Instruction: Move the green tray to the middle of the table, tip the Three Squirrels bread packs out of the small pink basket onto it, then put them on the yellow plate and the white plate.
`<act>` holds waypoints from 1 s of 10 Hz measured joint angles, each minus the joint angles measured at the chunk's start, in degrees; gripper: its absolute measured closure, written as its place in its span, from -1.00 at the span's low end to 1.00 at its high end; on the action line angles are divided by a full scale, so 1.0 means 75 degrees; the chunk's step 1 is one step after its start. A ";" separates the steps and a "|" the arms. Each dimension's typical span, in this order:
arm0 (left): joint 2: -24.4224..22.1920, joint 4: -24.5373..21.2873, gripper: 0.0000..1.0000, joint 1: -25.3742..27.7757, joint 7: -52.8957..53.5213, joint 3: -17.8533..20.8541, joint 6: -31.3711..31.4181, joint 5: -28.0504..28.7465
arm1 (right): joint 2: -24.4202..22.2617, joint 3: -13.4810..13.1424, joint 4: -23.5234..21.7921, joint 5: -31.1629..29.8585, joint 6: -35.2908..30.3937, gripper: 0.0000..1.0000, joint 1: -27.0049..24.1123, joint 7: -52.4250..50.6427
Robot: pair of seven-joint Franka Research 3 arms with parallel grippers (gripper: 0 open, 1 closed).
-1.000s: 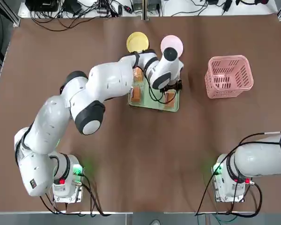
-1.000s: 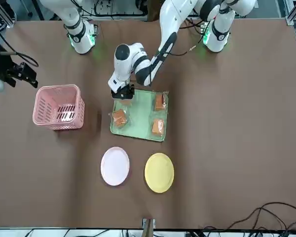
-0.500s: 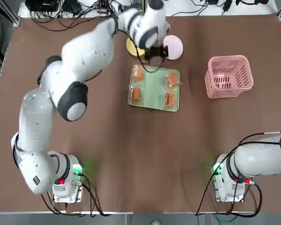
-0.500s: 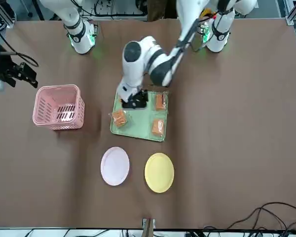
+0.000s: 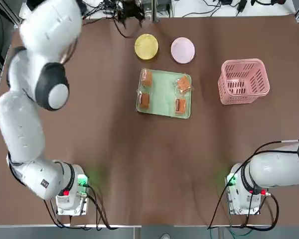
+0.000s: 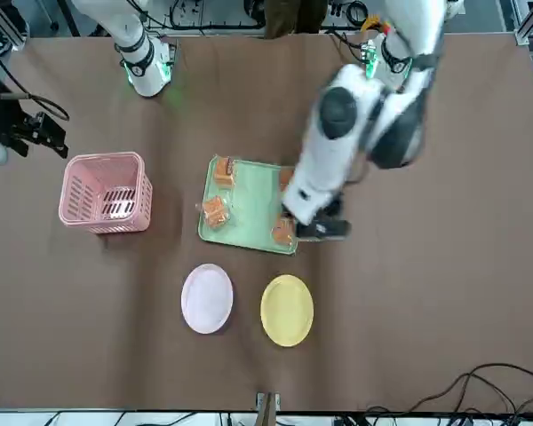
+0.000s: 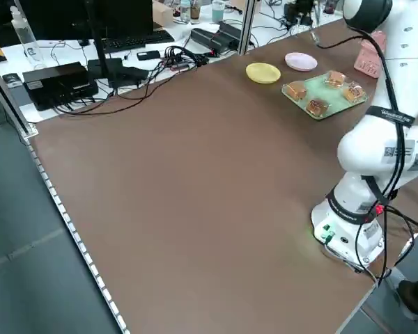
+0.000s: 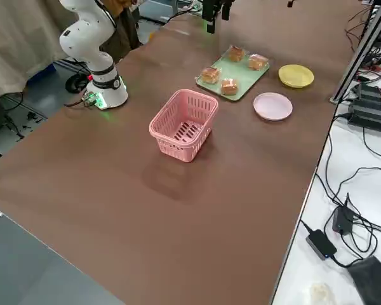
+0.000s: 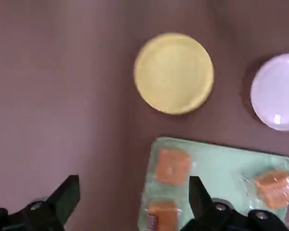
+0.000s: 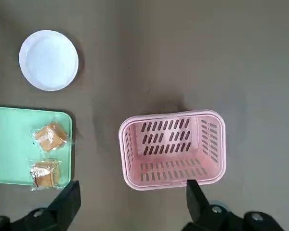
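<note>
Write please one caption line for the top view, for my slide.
Four bread packs lie on the green tray; yellow plate, white plate and pink basket are empty.

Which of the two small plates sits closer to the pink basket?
The white plate, next to the yellow plate, is closer to the small pink basket; the yellow one lies on its far side.

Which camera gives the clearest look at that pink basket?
The right wrist view: the pink basket sits right below, empty, its slatted floor showing. The top view and front view show it smaller, the right side view at a slant, and the left side view only a corner.
</note>
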 joint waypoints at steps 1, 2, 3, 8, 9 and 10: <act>-0.0288 -0.0005 -1.00 0.0486 0.0610 0.0001 -0.0314 0.0000 | 0.0000 0.0010 -0.0001 0.0000 0.0007 -0.93 0.0017 0.0000; -0.0550 -0.0009 -1.00 0.0892 0.1233 0.0000 -0.0673 0.0000 | 0.0003 0.0028 -0.0005 0.0002 0.0066 -0.90 0.0059 0.0000; -0.0789 -0.0013 -1.00 0.1222 0.1818 -0.0006 -0.1060 0.0000 | 0.0020 0.0054 -0.0045 0.0007 0.0204 -0.89 0.0150 0.0001; -0.1636 -0.0725 -1.00 0.2163 0.2934 -0.0244 -0.1628 -0.0006 | 0.0277 0.0122 -0.1485 0.0011 0.2006 -0.84 0.1442 0.0830; -0.2051 -0.1357 -1.00 0.2293 0.3148 -0.0264 -0.1253 -0.0011 | 0.0373 0.0125 -0.1827 0.0011 0.2259 -0.84 0.1641 0.1065; -0.2476 -0.2176 -1.00 0.2316 0.3191 -0.0276 -0.0643 -0.0013 | 0.0520 0.0127 -0.2067 0.0011 0.2448 -0.84 0.1838 0.1209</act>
